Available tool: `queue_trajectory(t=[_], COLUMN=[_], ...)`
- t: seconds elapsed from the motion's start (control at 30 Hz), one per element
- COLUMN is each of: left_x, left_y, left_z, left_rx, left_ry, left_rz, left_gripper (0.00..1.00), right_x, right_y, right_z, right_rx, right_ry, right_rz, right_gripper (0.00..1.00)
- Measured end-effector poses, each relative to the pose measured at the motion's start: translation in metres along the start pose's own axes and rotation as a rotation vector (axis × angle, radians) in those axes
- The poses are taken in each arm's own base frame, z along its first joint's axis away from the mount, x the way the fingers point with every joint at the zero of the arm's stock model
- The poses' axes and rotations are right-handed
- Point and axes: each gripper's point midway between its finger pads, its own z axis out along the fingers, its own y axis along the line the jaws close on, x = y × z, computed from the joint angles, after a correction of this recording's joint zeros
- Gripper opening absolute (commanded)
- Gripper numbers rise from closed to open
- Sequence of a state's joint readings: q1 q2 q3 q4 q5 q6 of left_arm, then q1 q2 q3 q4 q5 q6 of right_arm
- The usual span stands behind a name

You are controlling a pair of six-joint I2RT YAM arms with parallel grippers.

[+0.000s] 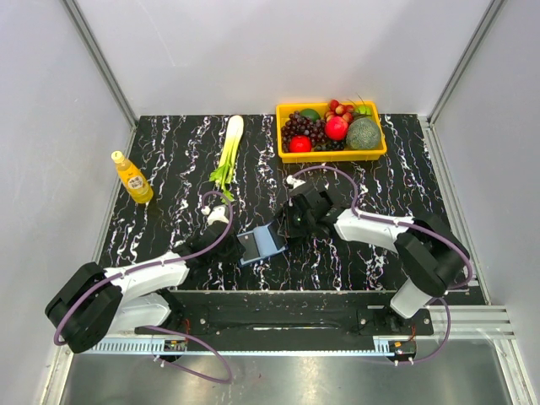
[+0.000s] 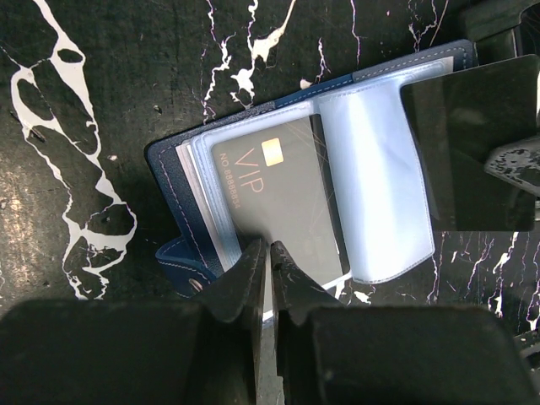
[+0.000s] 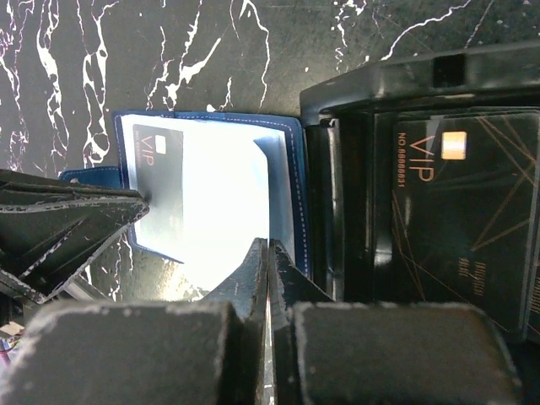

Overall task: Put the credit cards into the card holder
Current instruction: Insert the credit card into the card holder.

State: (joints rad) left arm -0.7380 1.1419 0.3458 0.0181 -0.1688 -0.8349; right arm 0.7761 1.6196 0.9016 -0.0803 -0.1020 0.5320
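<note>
The card holder point(image 1: 263, 245) lies open on the black marbled table point(image 1: 169, 152), near the front middle, between my two arms, with its pale blue inside facing up. A black card point(image 2: 283, 202) marked VIP sits in one of its clear sleeves point(image 2: 371, 186), on the side nearer my left arm. My left gripper point(image 2: 269, 257) has its fingers drawn almost together, with only a thin slit between them. The tips are at the lower edge of that card, and I cannot tell whether they pinch anything. My right gripper point(image 3: 267, 249) is almost closed, and I cannot tell whether it holds anything. Its tips hang over the holder's far edge, where it meets the wall of a black tray point(image 3: 380, 80) standing just beside it; I cannot tell whether they touch either one. A second card point(image 3: 472, 219), black with gold lines, lies flat inside the tray. At the back of the table stands a yellow basket point(image 1: 332, 156) of fruit, a green stalk vegetable point(image 1: 229, 152) lies to its left, and a yellow bottle point(image 1: 132, 179) stands near the left edge, all well apart from the holder.
</note>
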Motion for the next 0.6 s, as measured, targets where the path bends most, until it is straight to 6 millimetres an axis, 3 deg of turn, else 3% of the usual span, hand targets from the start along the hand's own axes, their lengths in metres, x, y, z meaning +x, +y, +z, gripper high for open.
queue_trajectory(t=[0.33, 0.6], left_x=[0.0, 0.0], left_y=[0.0, 0.0], left_z=[0.0, 0.0], left_rx=[0.0, -0.001], left_ry=[-0.001, -0.001], left_rz=[0.0, 0.0], left_gripper=[0.11, 0.11], right_x=[0.003, -0.003], right_y=[0.007, 0.025], right_z=[0.009, -0.001], right_rx=[-0.046, -0.105], right_ry=[0.016, 0.001], right_rz=[0.024, 0.034], right_gripper=[0.0, 0.0])
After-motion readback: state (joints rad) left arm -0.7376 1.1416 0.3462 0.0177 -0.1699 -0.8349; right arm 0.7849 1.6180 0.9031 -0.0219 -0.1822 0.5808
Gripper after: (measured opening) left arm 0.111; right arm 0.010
